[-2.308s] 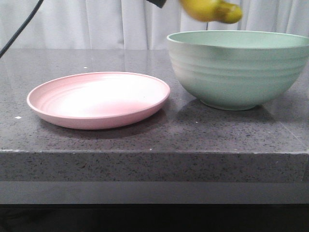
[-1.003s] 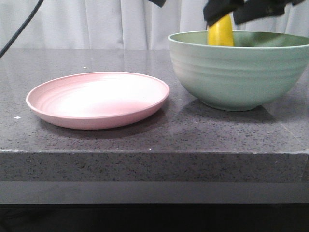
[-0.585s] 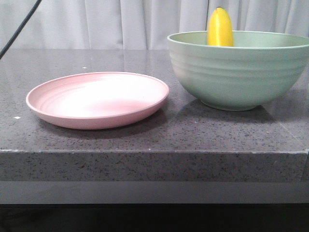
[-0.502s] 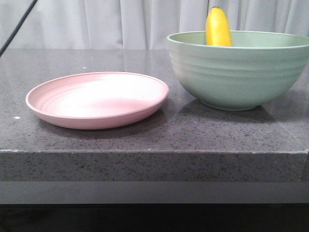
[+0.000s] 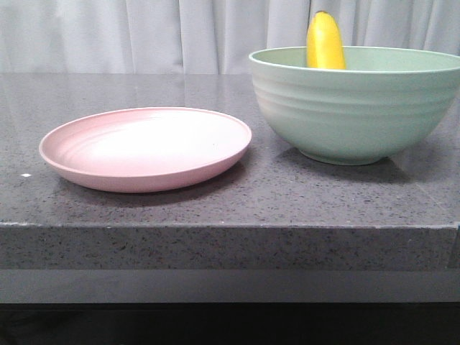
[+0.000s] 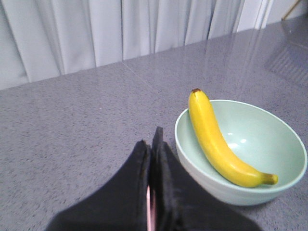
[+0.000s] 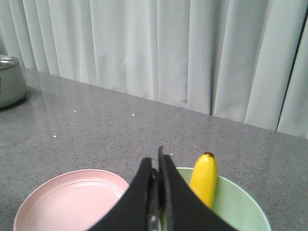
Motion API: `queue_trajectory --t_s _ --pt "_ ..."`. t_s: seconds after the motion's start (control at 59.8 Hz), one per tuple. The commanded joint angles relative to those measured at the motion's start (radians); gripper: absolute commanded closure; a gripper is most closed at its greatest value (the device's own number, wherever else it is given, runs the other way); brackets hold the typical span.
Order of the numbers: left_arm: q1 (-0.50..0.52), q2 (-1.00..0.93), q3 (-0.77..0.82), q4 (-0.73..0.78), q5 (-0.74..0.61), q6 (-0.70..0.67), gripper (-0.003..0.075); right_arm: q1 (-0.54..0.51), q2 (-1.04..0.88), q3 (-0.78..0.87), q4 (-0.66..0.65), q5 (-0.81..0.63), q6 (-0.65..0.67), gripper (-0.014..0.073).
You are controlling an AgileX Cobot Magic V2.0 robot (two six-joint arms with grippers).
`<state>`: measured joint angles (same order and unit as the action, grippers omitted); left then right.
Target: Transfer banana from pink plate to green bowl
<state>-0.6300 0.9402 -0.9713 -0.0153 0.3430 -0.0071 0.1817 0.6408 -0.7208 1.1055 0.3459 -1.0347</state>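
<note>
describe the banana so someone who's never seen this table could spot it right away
On the dark speckled stone table, find the tall green bowl right of the pink plate. The banana leans inside it, one end poking above the rim. It is the only bright yellow thing there.

A dark grey speckled stone counter with a thick front edge reflects soft light. Pale pleated curtains hang behind it. A metal pot stands at one far edge.
</note>
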Motion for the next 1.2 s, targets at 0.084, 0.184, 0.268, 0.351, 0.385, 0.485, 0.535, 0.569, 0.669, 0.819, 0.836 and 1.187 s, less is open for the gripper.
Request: queue_trajectory --t_s 0.084,0.184,0.268,0.351,0.385,0.485,0.535,0.569,0.669,0.819,0.836,1.187 --pt "0.003 -0.244 0.187 -0.001 -0.126 -0.011 0.0741 -0.004 -0.183 0.125 0.073 -0.047 -0.012 0.0657" --pt "0.003 -0.374 0.318 -0.024 -0.126 -0.011 0.0741 -0.004 -0.293 0.210 0.073 -0.046 -0.012 0.0657" --pt "0.003 -0.467 0.405 -0.024 -0.126 -0.011 0.0741 -0.004 -0.376 0.270 0.073 -0.046 -0.012 0.0657" --pt "0.003 -0.555 0.478 -0.026 -0.126 -0.011 0.0741 -0.004 -0.429 0.313 0.073 -0.046 -0.012 0.0657" --pt "0.003 -0.583 0.495 -0.026 -0.126 -0.011 0.0741 -0.004 -0.442 0.327 0.073 -0.045 -0.012 0.0657" --pt "0.003 -0.644 0.538 -0.028 -0.126 -0.011 0.0741 -0.004 -0.458 0.345 0.073 -0.043 -0.012 0.0657" --pt "0.003 -0.659 0.545 -0.028 -0.126 -0.011 0.0741 -0.004 -0.458 0.345 0.073 -0.041 -0.012 0.0657" --pt "0.003 -0.664 0.545 -0.028 -0.126 -0.011 0.0741 -0.004 -0.458 0.345 0.073 -0.041 -0.012 0.0657" --pt "0.003 -0.664 0.545 -0.028 -0.126 -0.011 0.0741 -0.004 -0.458 0.346 0.073 -0.041 -0.012 0.0657" --pt "0.003 -0.664 0.545 -0.028 -0.126 -0.011 0.0741 -0.004 -0.458 0.346 0.073 -0.041 -0.012 0.0657" --pt "0.003 -0.664 0.545 -0.028 -0.126 -0.011 0.0741 -0.004 -0.458 0.346 0.073 -0.041 -0.012 0.0657" --pt "0.003 -0.664 0.545 -0.028 -0.126 -0.011 0.0741 -0.004 -0.458 0.346 0.073 -0.041 -0.012 0.0657"
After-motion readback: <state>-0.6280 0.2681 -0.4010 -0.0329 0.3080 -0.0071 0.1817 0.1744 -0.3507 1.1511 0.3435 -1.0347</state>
